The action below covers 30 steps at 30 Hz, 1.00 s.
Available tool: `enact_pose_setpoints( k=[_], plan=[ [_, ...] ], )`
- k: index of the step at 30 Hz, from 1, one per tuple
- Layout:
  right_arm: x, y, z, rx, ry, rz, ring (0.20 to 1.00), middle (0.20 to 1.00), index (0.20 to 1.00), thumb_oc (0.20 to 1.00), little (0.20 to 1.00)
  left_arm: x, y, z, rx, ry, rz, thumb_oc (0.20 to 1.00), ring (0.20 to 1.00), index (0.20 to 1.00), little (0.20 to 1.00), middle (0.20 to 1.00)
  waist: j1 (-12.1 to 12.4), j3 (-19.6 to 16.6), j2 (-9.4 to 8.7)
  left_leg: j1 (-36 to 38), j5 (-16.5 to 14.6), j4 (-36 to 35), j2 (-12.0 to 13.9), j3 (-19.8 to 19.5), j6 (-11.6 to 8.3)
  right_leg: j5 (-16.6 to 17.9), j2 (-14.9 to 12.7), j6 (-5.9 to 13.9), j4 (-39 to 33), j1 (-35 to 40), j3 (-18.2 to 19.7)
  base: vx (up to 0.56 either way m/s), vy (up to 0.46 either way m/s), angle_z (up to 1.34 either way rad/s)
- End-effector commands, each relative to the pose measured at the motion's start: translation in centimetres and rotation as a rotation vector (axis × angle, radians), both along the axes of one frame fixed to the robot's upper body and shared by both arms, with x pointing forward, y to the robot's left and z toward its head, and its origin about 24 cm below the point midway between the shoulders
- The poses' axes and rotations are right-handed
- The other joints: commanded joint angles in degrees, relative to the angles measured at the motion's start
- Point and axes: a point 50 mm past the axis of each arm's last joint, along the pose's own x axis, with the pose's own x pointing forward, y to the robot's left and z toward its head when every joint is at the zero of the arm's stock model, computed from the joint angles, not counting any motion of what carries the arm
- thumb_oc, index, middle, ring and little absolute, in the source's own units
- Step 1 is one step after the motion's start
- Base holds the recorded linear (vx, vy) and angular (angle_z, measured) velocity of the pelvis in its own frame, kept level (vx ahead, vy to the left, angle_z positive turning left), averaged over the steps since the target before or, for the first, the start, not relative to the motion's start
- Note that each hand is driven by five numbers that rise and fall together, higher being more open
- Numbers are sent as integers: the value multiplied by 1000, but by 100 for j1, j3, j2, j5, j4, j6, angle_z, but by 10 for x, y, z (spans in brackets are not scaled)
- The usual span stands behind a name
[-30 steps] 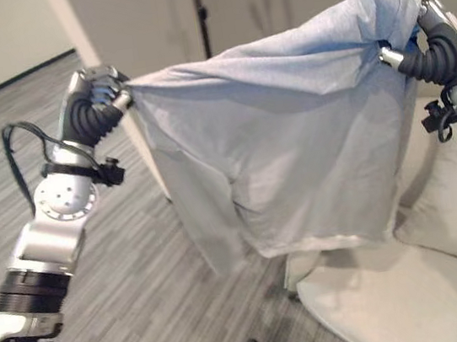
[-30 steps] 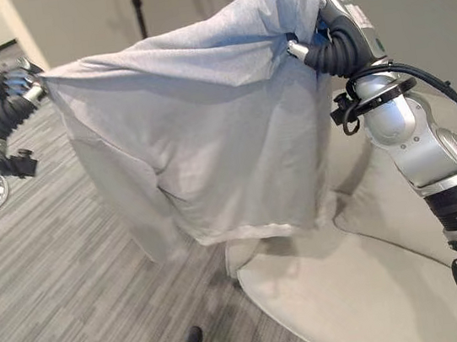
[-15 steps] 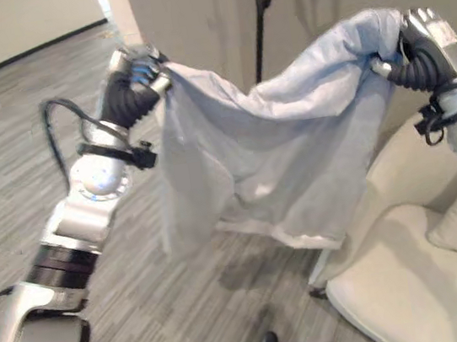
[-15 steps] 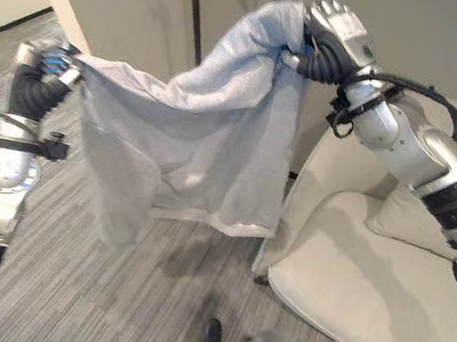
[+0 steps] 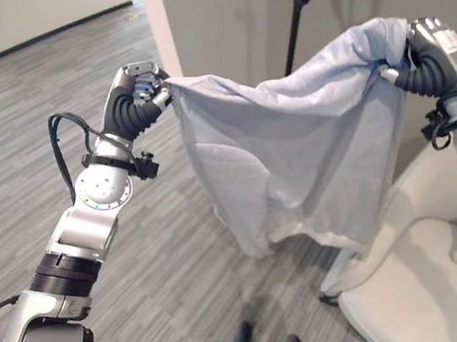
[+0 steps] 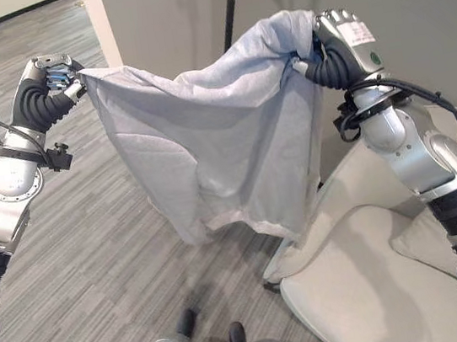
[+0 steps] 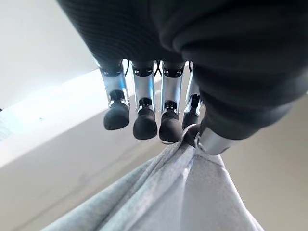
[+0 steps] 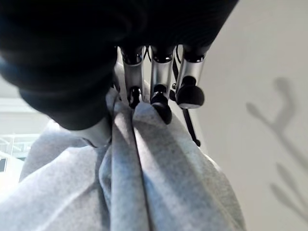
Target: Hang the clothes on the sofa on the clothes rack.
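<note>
Two hands hold one garment, spread between them. Left hand [image 5: 138,83], upper left of centre in the left eye view, is clenched on one top corner of the pale grey garment [image 5: 295,161]; its wrist view shows the cloth bunched between thumb and curled fingers [image 7: 144,122]. Right hand [image 6: 336,41], upper right of the right eye view, grips the opposite corner; its fingers [image 8: 159,98] press into gathered folds. Garment's top edge sags slightly between the hands; the body hangs free in mid-frame, hem above the grey striped floor [image 5: 43,120] and beside the cream sofa [image 5: 415,289] at lower right. Dark rack pole [image 5: 296,13] stands behind the garment at upper centre, against the wall.
</note>
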Motion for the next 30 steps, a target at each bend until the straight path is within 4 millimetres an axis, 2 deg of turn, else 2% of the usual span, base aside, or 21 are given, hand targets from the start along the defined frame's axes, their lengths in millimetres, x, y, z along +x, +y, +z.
enact_pose_setpoints(
  k=[1,4,9,13,14,18,20,22,23,24,25,27,30],
  plan=[
    [-11,-27,31,69,-143,-76,200,200,200,200,200,-7,7,30,-67,-140,6,200,200,200,200,200,277,-614,244,-189,8,-256,-160,239,203,-563,57,626,62,16,311,186,138,15],
    [-13,-35,29,87,-147,-108,200,200,200,200,200,-11,14,27,-54,-133,24,200,200,200,200,200,312,-723,453,-1,253,-256,-107,56,68,-627,9,706,62,74,360,195,198,-13],
    [-14,-39,27,116,-149,-120,200,200,200,200,200,-15,20,31,-27,-143,41,200,200,200,200,200,359,-810,448,196,387,-256,-196,157,180,-593,-303,891,62,28,453,187,193,-34],
    [-11,-39,31,159,-180,-125,200,200,200,200,200,-22,24,42,1,-194,59,200,200,200,200,200,447,-825,415,350,311,-256,-347,540,393,-239,-762,1189,215,-211,550,185,258,-45],
    [-10,-43,31,179,-187,-142,200,200,200,200,200,-22,24,47,7,-213,66,200,200,200,200,200,416,-827,425,350,268,-256,-403,543,438,-67,-842,1223,271,-279,613,130,151,-52],
    [-10,-50,33,200,-206,-173,200,200,200,200,200,-20,18,61,18,-269,66,200,200,200,200,200,350,-852,455,338,113,-256,-631,568,558,243,-1091,1349,307,-404,634,92,148,-7],
    [-12,-51,33,213,-222,-177,200,200,200,200,200,-22,15,68,21,-296,59,200,200,200,200,200,318,-825,511,380,49,-256,-650,645,604,250,-1120,1372,481,-501,594,47,100,2],
    [-13,-50,32,230,-232,-167,200,200,200,200,200,-24,11,75,22,-330,46,200,200,200,200,200,337,-698,632,507,16,-256,-570,770,615,271,-1139,1364,1127,-761,323,2,33,-18],
    [-13,-49,32,225,-233,-167,200,200,200,200,200,-25,11,79,25,-345,53,200,200,200,200,200,325,-677,653,600,-32,-256,-540,814,596,313,-1186,1366,1056,-821,189,50,-100,-50],
    [-13,-48,33,223,-234,-168,200,200,200,200,200,-27,9,83,43,-367,56,200,200,200,200,200,296,-633,695,748,-131,-256,-443,915,546,439,-1237,1359,677,-999,-99,87,-178,-58],
    [-15,-53,34,199,-242,-199,200,200,200,200,200,-31,11,85,61,-391,79,200,200,200,200,200,172,-511,737,867,-159,-256,-342,964,514,555,-1133,1371,407,-1345,-93,72,-192,-66],
    [-19,-62,28,200,-219,-227,200,200,200,200,200,-35,7,88,61,-406,53,200,200,200,200,200,44,-536,695,905,-140,-256,-366,929,461,436,-1036,1362,124,-1152,86,33,-161,-28],
    [-29,-75,24,240,-230,-255,200,200,200,200,200,-29,-6,79,49,-381,-1,200,200,200,200,200,-36,-739,613,969,-127,-256,-184,878,289,327,-866,1316,62,-867,64,100,-298,52]
  ],
)
